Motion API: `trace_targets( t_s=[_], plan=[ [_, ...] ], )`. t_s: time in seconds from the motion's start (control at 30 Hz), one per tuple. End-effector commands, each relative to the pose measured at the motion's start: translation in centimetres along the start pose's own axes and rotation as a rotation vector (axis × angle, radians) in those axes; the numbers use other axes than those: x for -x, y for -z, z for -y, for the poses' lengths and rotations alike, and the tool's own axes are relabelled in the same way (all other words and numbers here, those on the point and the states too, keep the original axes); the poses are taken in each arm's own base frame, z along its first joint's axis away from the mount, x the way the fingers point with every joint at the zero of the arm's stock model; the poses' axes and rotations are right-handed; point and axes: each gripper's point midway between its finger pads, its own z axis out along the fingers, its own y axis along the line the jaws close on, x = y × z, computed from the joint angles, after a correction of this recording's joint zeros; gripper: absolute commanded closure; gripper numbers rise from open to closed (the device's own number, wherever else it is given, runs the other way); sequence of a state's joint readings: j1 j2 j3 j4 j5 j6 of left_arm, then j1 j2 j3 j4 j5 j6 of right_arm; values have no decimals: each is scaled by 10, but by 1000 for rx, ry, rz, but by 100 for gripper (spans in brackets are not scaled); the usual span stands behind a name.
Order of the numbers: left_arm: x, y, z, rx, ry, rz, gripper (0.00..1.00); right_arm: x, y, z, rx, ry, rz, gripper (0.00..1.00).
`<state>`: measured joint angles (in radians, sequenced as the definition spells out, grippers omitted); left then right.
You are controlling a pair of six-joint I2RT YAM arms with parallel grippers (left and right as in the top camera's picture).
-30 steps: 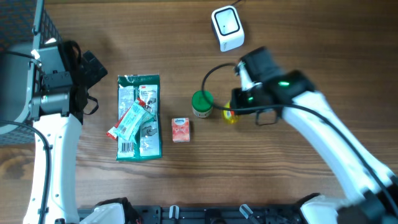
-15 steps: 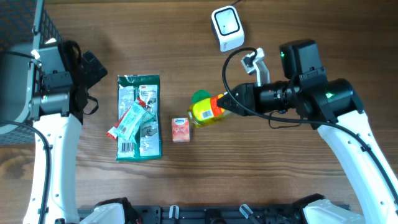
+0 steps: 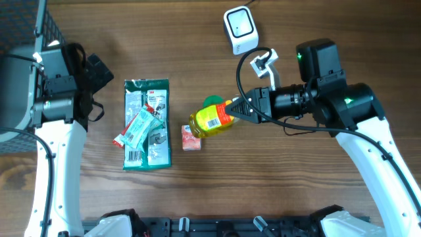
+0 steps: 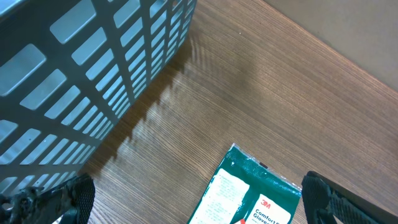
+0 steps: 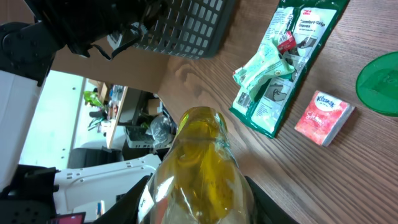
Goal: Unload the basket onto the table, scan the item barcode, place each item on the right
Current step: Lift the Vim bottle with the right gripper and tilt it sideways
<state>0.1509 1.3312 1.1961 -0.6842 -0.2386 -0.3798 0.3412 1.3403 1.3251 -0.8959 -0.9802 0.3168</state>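
- Above the middle of the tabletop [image 3: 296,191], one yellow bottle [image 3: 209,120] hangs clear of the wood, lying on its side. Its base points toward the left arm's side and its neck toward the right arm.
- Bottle: clear plastic with yellow liquid and orange at the neck end. A pale label faces up in the overhead view, its print too small to read.
- Right hand [image 3: 231,108]: clamped on the bottle at the neck end, one dark finger on each side. In the right wrist view the bottle [image 5: 202,168] fills the lower centre.
- One green lid [image 3: 212,101] shows just behind the bottle, partly covered by it from above. What it caps cannot be told.
- One small red tissue pack [image 3: 191,138] lies flat just below the bottle's base end. "Kleenex" reads on it in the right wrist view.
- One green packet [image 3: 158,92] lies flat further left, marked "3M" and "Comfort".
- One pale green wrapped item with red ends [image 3: 137,128] lies slantwise across the packet.
- One white scanner [image 3: 240,29] stands at the far edge, well apart from the bottle.
- One dark slatted basket [image 4: 93,74] sits at the far left corner.
- Left hand [image 3: 97,89]: fingers wide apart, holding nothing, near the basket and left of the packet.
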Motion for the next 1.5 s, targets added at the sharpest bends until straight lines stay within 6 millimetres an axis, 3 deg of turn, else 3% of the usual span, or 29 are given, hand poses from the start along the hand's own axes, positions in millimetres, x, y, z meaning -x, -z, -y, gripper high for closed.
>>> trace_targets(
  t_s=[0.0, 1.47],
  plan=[
    [3, 1, -1, 4, -4, 9, 0, 0, 2, -13, 57, 9, -8, 96],
    [3, 1, -1, 4, -4, 9, 0, 3, 2, -6, 17, -30, 9, 96]
  ],
)
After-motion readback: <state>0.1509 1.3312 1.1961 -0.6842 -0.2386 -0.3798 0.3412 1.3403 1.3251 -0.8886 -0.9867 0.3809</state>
